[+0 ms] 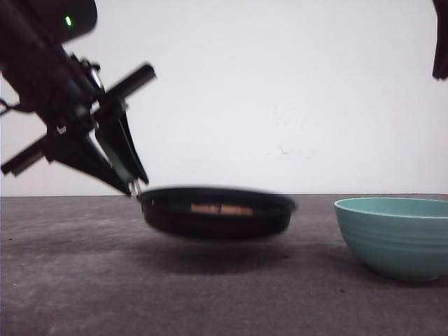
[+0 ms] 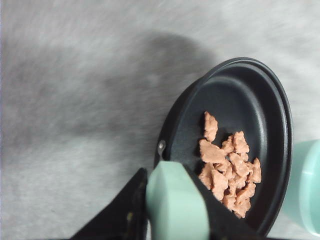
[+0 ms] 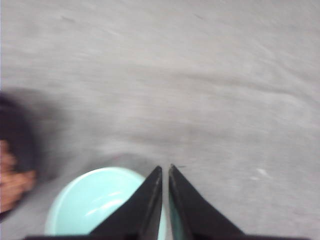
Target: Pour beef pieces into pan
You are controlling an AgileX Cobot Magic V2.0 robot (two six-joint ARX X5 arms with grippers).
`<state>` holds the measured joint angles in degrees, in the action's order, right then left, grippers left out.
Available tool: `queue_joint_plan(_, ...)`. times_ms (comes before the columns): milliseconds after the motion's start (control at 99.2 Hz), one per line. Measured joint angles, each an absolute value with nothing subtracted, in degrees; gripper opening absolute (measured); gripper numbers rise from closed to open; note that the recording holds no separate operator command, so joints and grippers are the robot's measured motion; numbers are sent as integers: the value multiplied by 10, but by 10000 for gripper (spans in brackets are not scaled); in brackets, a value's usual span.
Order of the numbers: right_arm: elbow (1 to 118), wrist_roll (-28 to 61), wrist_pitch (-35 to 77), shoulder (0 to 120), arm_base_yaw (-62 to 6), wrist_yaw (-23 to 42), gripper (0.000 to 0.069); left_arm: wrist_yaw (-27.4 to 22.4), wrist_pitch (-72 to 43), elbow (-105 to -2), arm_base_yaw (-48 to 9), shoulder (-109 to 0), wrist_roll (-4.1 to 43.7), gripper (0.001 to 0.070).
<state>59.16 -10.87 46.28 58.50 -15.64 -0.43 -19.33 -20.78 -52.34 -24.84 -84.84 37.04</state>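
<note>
The left gripper [image 1: 131, 183] has its fingers clamped on the mint-green handle [image 2: 176, 205] of the pan [image 1: 217, 212], which hangs clear of the bench [image 1: 70, 280], a shadow beneath it. The beef pieces [image 2: 227, 167] already lie heaped inside the pan. The teal bowl [image 1: 395, 234] sits at three o'clock from it, empty. The right gripper [image 3: 165, 175] hovers above that bowl, fingers pressed together on nothing. Judging by this, the pour looks finished; next calls for lowering the pan level onto the bench
</note>
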Motion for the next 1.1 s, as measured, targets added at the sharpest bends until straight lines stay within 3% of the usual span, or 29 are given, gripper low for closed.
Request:
queue_joint_plan(323,592,-109,504,526,-215,-1,17,-216,-201,-523,-248,-897,377,59)
queue_joint_plan(393,592,-109,504,521,-220,0,17,-216,-199,-523,-248,-897,382,89)
queue_joint_plan(464,592,-109,504,521,-223,4,17,-217,-196,-523,-248,-897,388,207)
queue_joint_plan(545,592,-108,503,523,-225,19,17,-221,-193,-524,-248,-897,393,436)
queue_joint_plan(615,592,-105,500,523,-226,31,17,-221,-195,-524,-248,-894,396,589)
queue_joint_plan(716,592,-98,481,523,-228,45,17,-215,-196,-524,-248,-875,399,692)
queue_joint_plan(968,572,-74,391,516,-228,60,17,-161,-218,-524,-248,-747,394,680)
queue_joint_plan(1029,551,-68,355,505,-228,60,17,-147,-220,-524,-248,-703,380,593)
queue_joint_plan(1099,520,-57,312,485,-228,60,17,-125,-221,-524,-250,-644,361,393)
